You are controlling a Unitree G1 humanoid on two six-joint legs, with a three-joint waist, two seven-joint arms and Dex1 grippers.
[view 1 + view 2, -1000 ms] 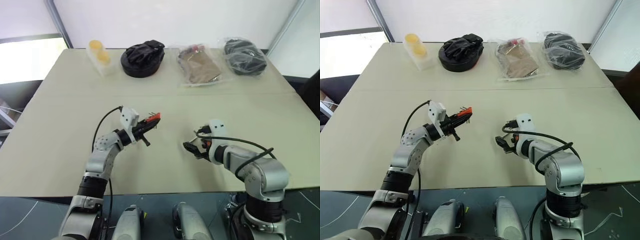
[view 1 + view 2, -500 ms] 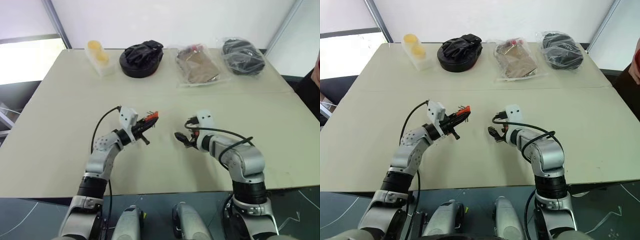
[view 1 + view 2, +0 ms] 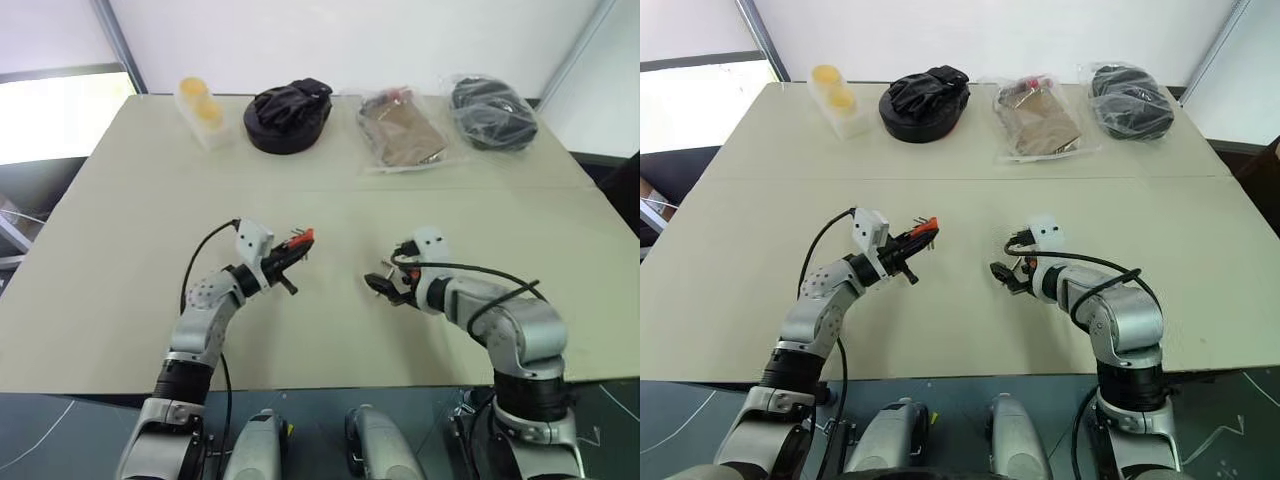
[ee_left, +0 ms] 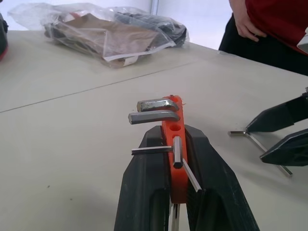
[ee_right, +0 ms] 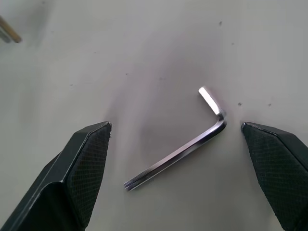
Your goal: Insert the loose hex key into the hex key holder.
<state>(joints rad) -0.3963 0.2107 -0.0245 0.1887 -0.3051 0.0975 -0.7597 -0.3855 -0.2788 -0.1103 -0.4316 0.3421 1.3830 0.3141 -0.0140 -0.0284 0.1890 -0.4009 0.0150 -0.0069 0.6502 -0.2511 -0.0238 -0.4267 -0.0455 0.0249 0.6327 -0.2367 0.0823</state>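
Two tools are mine: my left tool (image 4: 175, 192) pinches the hex key holder (image 4: 174, 154) upright above the bench (image 3: 120, 230), its lower end hidden between the fingers. My right tool (image 5: 192, 159), at the holder's 3 o'clock, is spread wide over the loose hex key (image 5: 180, 147), which lies flat, touching neither finger; from the head views it's small and silvery.

Loose hex key (image 5: 180, 153) flat on the table (image 3: 120, 250), right of the raised hex key holder (image 4: 173, 144)
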